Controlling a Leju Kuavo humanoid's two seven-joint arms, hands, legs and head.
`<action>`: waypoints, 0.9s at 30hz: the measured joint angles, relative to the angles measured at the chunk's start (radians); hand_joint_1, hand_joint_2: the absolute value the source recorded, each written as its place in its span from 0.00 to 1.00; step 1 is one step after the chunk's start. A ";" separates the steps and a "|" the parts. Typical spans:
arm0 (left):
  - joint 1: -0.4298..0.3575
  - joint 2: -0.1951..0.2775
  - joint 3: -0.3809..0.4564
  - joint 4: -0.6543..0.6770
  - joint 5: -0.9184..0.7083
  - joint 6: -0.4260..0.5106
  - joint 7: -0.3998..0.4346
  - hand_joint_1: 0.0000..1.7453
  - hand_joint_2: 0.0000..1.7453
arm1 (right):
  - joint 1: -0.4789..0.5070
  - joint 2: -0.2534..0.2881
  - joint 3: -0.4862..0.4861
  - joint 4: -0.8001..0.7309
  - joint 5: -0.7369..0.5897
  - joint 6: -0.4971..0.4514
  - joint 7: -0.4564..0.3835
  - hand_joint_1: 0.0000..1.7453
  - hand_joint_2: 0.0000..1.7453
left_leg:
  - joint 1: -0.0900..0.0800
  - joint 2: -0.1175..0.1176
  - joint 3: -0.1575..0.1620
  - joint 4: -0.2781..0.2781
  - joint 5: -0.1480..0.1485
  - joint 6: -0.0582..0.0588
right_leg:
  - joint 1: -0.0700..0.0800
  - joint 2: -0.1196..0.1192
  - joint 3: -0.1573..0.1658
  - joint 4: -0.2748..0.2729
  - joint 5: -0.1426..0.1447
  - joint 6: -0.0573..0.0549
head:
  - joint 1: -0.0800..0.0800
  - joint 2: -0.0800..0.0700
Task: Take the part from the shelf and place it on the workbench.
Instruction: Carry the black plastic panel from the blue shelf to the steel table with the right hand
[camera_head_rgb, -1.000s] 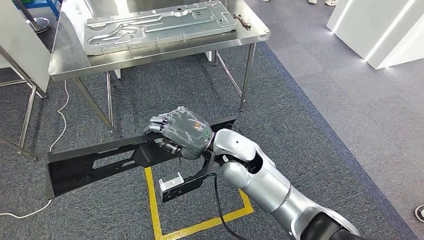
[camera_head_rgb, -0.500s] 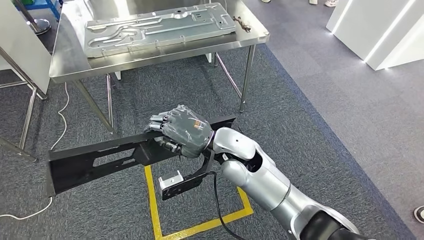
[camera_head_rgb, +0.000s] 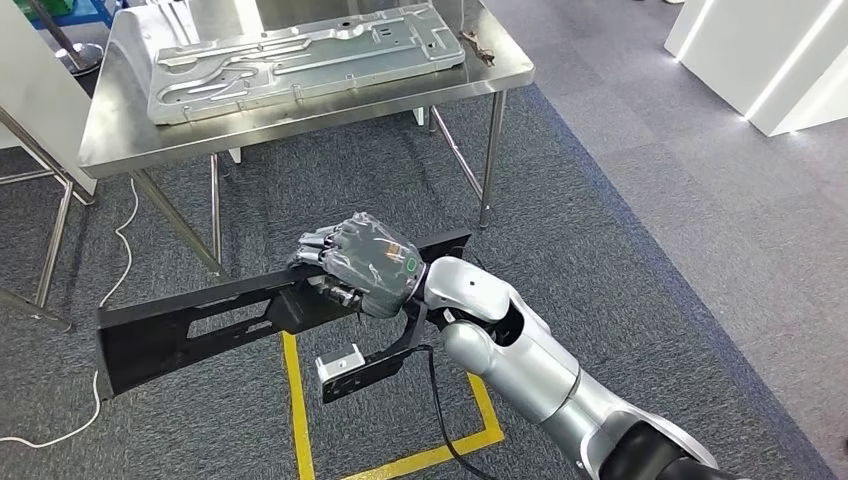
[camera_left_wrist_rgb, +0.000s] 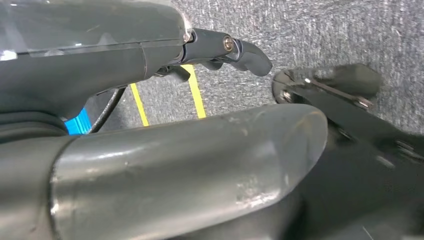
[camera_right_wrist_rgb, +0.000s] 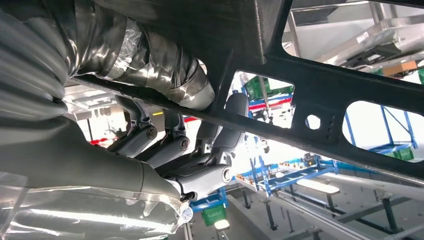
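Right hand (camera_head_rgb: 365, 262) fingers (camera_right_wrist_rgb: 220, 145) grip the part (camera_head_rgb: 190, 325) off-centre, mid-frame; long, stiff, likely tippy. Table (camera_head_rgb: 120, 135) upper left. Left hand (camera_left_wrist_rgb: 150, 150): fingers' state unclear.

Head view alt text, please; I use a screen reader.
The robot's right hand grips a long black part above grey carpet. Ahead stands a steel workbench bearing a silver metal panel.

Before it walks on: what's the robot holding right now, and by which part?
The right hand grips the black part around its upper rail, nearer the right end than the left. The left hand seems to hold nothing.
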 joint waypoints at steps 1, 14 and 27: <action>0.002 0.000 0.001 0.000 0.000 0.000 0.000 0.00 0.00 | 0.000 0.001 0.001 0.000 0.002 0.000 0.000 1.00 1.00 | -0.003 0.000 0.002 -0.028 0.035 0.008 | 0.004 0.000 0.008 0.000 -0.006 -0.001 | 0.000 0.000; 0.008 -0.009 0.014 0.000 0.004 -0.001 0.000 0.00 0.00 | 0.000 0.036 0.031 -0.003 0.027 0.006 0.019 1.00 1.00 | -0.021 -0.001 0.143 -0.286 0.104 0.062 | 0.010 -0.005 -0.104 0.236 -0.132 0.037 | 0.000 0.000; 0.022 -0.047 0.029 -0.027 -0.002 -0.018 0.030 0.00 0.00 | -0.015 0.089 0.108 0.002 0.059 0.019 0.058 1.00 1.00 | -0.021 -0.002 0.149 -0.174 -0.005 0.007 | 0.009 -0.006 -0.024 -0.016 0.033 -0.004 | 0.000 0.000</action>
